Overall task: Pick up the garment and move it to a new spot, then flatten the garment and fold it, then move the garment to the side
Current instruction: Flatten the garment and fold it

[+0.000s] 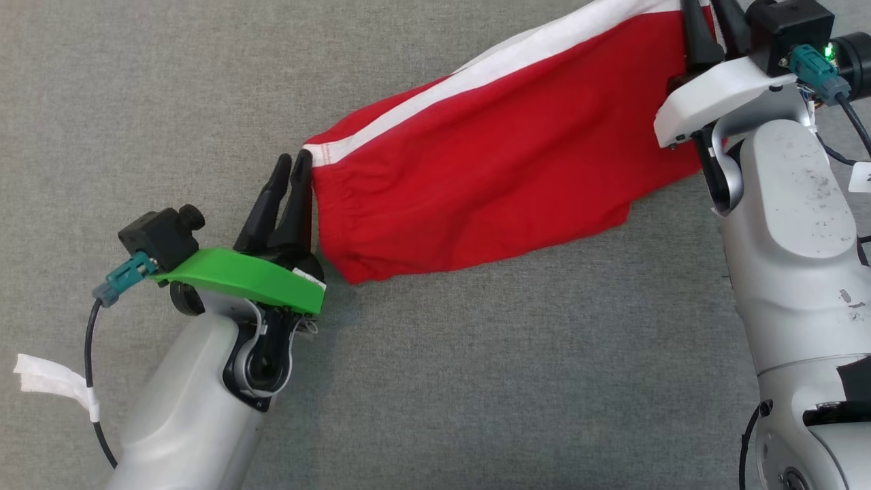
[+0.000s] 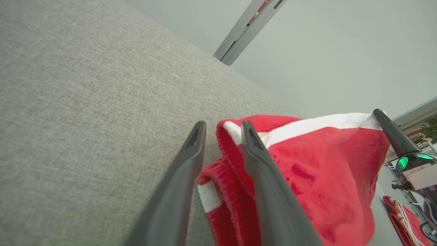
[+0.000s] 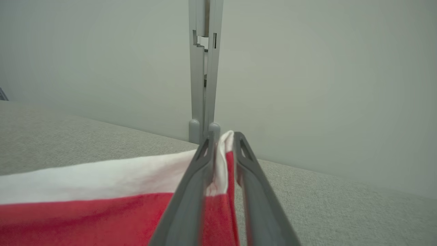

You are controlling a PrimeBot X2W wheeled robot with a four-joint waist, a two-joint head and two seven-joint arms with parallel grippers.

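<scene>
Garment (image 1: pixel 490 170), red with white stripe, lying diagonally from centre to upper right on grey table (image 1: pixel 136 82); left gripper (image 1: pixel 294 160) fingers slightly apart beside its hem, right gripper (image 3: pixel 223 136) fingers pinching its far corner.

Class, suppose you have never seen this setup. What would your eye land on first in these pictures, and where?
The red, white-striped garment, stretched across the grey cloth surface from the middle to the upper right of the head view. Next, the left gripper at its gathered left end, fingers slightly apart, with a bright green wrist cover; the right gripper has a fold of the far end between its fingers.
</scene>
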